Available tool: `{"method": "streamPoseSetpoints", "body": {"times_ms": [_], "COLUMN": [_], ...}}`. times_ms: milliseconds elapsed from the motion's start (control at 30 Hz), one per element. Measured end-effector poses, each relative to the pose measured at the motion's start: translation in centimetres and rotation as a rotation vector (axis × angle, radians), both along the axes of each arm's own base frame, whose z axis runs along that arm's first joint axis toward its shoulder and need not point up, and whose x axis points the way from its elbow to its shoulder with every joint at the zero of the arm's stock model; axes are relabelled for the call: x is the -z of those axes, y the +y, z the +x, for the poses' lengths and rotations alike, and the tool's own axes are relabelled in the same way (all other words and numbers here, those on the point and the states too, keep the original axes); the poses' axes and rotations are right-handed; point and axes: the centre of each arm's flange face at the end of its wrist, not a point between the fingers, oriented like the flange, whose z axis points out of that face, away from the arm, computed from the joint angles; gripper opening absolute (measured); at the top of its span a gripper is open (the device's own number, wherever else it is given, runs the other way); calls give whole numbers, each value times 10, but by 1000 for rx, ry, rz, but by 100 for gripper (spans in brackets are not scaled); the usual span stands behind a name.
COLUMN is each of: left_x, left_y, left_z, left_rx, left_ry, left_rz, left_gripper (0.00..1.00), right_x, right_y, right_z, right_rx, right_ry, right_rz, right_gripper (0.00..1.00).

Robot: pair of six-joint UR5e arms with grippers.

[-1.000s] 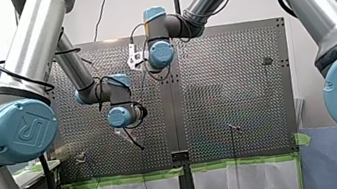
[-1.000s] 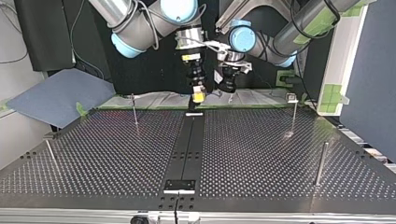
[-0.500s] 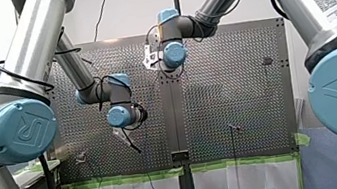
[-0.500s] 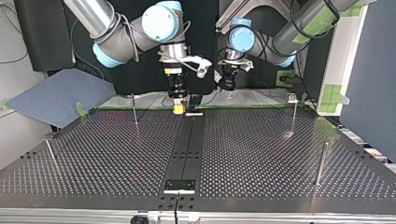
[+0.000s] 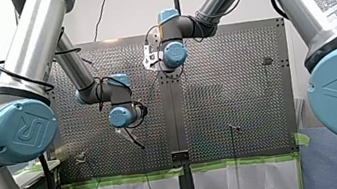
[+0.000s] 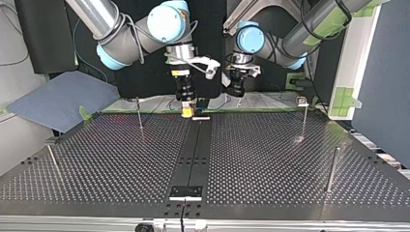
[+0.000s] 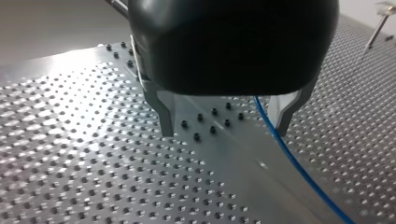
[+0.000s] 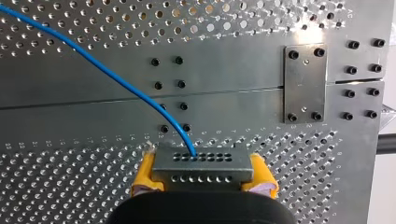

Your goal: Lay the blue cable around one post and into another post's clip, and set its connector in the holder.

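— Since the connector [image 8: 201,162] sits clamped between the yellow pads [image 8: 144,175] of our right gripper [image 6: 186,112], w/ the cable [image 8: 107,72] leaving one of its holes and running off over the table [image 8: 70,196], what do we do now?

— We'd say routing hasn't begun, since the cable isn't round any post yet. The connector is near the table's far edge in the top view, beside a small plate [image 8: 306,84].

— And our left gripper [image 7: 224,128]?

— Spread wide, gripping nothing. The cable passes between its fingers [image 7: 163,114], close to one and well off the other. We can't tell if it touches.

— So we centre first?

— Yes. We shift the left gripper till the cable sits mid-gap, then close gently, enough to guide but not crush. A thin cable slips out of a wide gap easily.

— Then?

— We move both arms together w/ a bit of slack between them, so no pull lands where the cable enters the connector. One post [image 6: 139,113] stands at the top view's left. Another [image 6: 303,118] at its right has a head on top, poss. the clip, but it's too small to confirm.

— Main risk?

— The right grip is on the connector's short ends only, so a tug could twist it. We go slow and low, and watch the pads.
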Motion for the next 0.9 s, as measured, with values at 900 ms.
{"method": "streamPoseSetpoints", "body": {"times_ms": [900], "left_x": [-10], "left_y": [40], "left_z": [26], "left_rx": [-239], "left_ry": [-82], "left_rz": [66], "left_gripper": [100], "right_x": [0], "right_y": [10], "right_z": [6], "right_rx": [-60], "right_ry": [14], "right_rz": [9], "right_gripper": [0]}}
